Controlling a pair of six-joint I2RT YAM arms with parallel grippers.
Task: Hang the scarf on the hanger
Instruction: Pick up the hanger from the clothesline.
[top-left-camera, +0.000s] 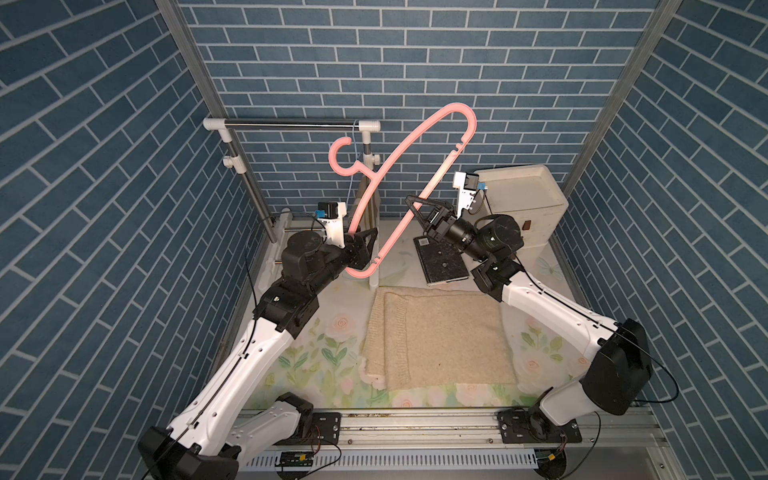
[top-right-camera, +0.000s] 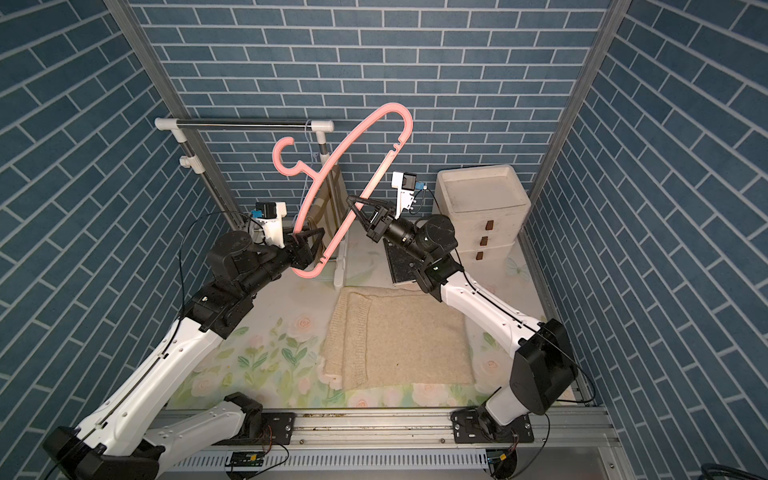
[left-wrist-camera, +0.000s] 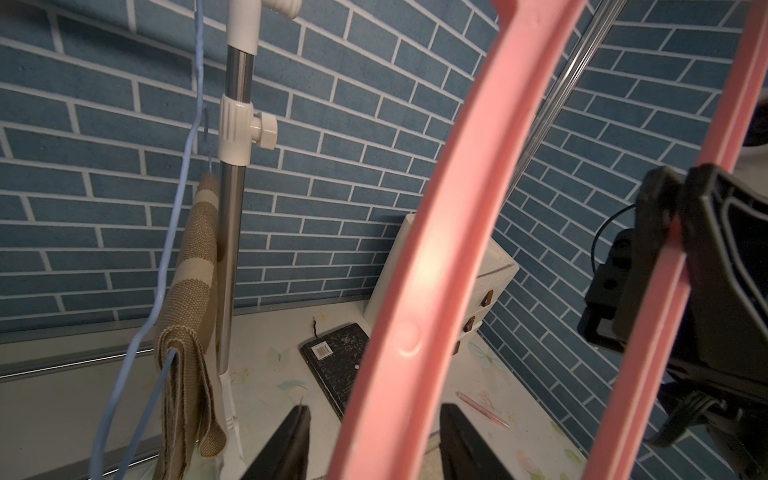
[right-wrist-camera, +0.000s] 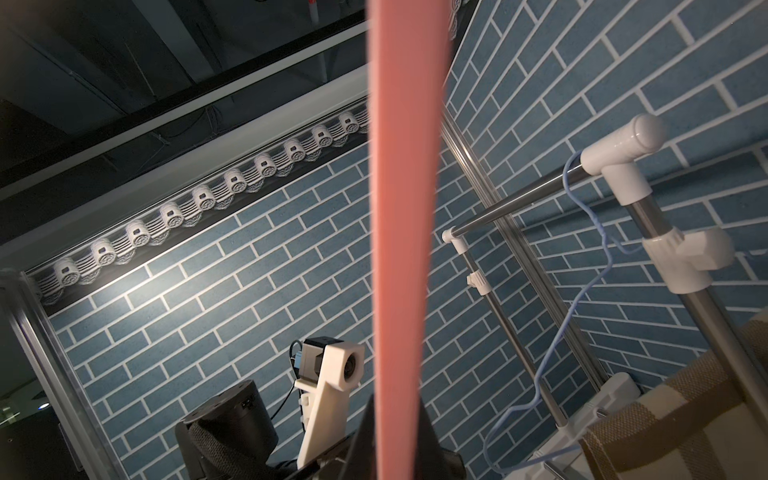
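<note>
At the back right corner of the desk (top-left-camera: 316, 345) stood a white drawer unit (top-right-camera: 507, 220). Its three brown-handled drawers were pushed in, so what they held could not be told.

The beige knitted scarf (top-left-camera: 440, 336) lay folded flat on the desk between the two arms, well below both sets of jaws and touched by neither. The pink hanger (left-wrist-camera: 415, 291) hung in the air above the back of the desk. It was tilted steeply, with its hook towards the right post of the clothes rail (top-left-camera: 291, 123) and its lower end down by the left arm.

The left gripper (left-wrist-camera: 374, 409) sat at that lower end. Its jaws stood partly apart with the hanger's curved arm running between them. In the left wrist view a sliver of space showed beside one finger (left-wrist-camera: 297, 440), so whether they pressed on the plastic could not be told.

The right gripper (top-left-camera: 417, 206) met the hanger's straight bar about midway along, its jaws closed tight on it. In the right wrist view the bar rose straight out from between them.
</note>
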